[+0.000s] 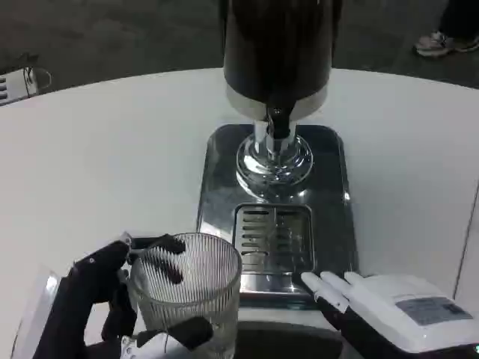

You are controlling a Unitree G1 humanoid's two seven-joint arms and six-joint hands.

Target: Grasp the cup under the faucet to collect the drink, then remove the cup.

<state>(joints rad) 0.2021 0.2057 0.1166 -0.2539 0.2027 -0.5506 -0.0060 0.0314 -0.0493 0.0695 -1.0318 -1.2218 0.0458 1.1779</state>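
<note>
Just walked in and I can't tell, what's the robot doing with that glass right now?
The left hand grips a ribbed glass cup, its fingers wrapped around it, at the table's near edge beside the dispenser's drip tray. The cup looks empty and isn't under the faucet. The right hand hovers by the tray's front corner, holding nothing.

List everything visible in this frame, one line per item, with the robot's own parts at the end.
drink dispenser: one, dark body with a chrome base, centre back of the table
faucet: one, black, under the dispenser body
drip tray: one, slotted steel, before the dispenser
cup: one, clear ribbed glass, left of the drip tray, not under the faucet
table: one, white
shoe: one, pale, on the floor, top right
left hand: grips the cup
right hand: hovers by the tray's front edge
</note>
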